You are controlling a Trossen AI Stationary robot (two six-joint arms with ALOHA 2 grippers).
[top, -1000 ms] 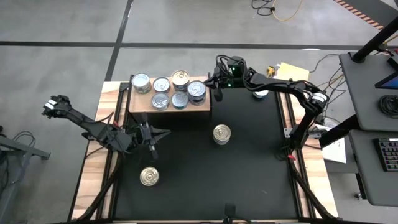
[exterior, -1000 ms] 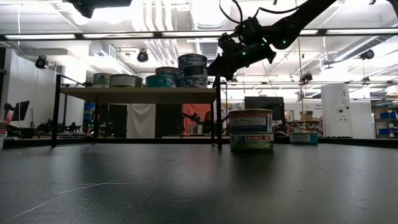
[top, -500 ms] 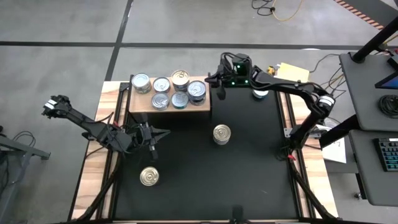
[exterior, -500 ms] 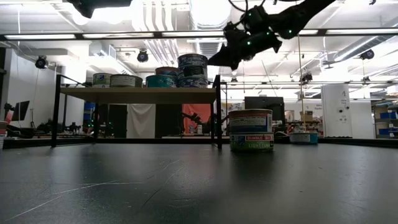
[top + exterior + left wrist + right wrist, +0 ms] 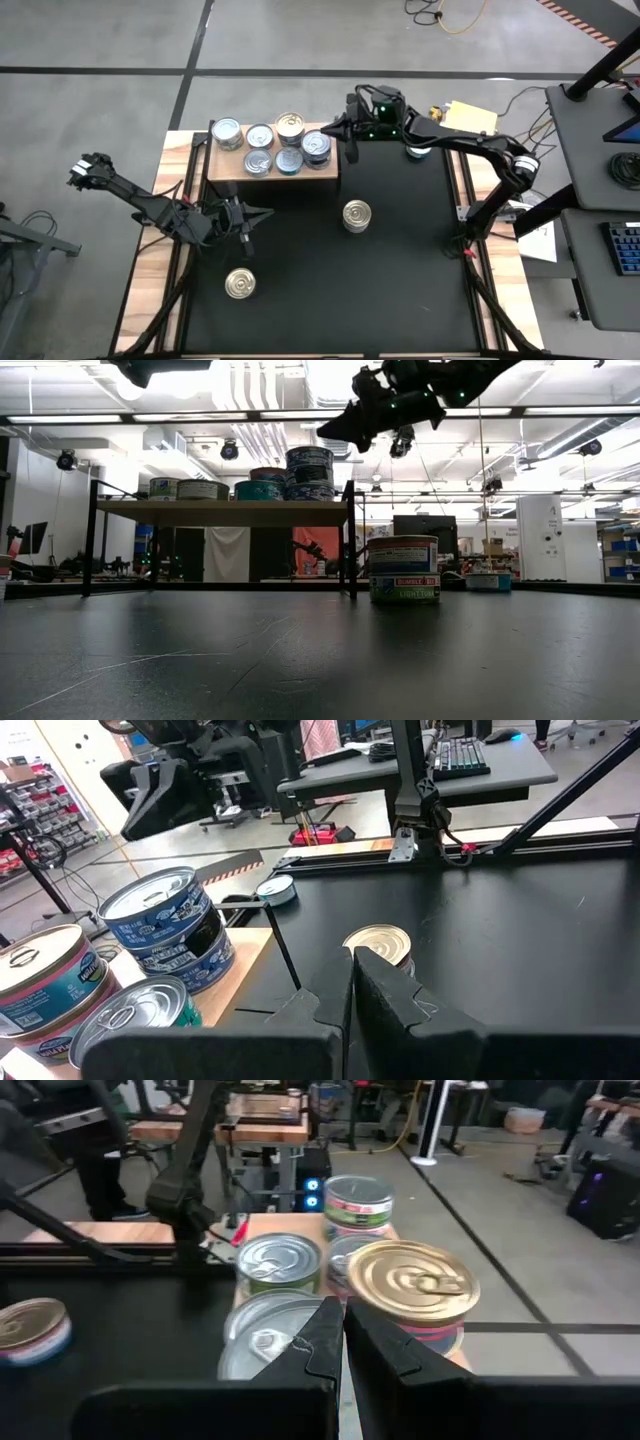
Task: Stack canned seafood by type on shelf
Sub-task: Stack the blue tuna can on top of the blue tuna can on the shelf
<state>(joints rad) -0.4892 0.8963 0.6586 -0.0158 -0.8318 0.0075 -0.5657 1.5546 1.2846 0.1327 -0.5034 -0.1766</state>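
Blk table (image 5: 400, 260); wood shelf (image 5: 225, 163); workshop bkgd, ceiling ducts (image 5: 270, 400)

A grey concrete floor (image 5: 300, 35) crossed by dark lines is seen around the table. A grey desk (image 5: 600, 150) carrying a keyboard (image 5: 625, 248) stands alongside. Overhead, white ducts (image 5: 255, 395) and strip lights (image 5: 60, 419) are hung below the ceiling.

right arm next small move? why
Probably swing the right end effector from beside the shelf toward the gold-topped can mid-table and open it. It is shut and empty, hanging above shelf height, while that can, one by the left arm and one at the far edge remain off the shelf.
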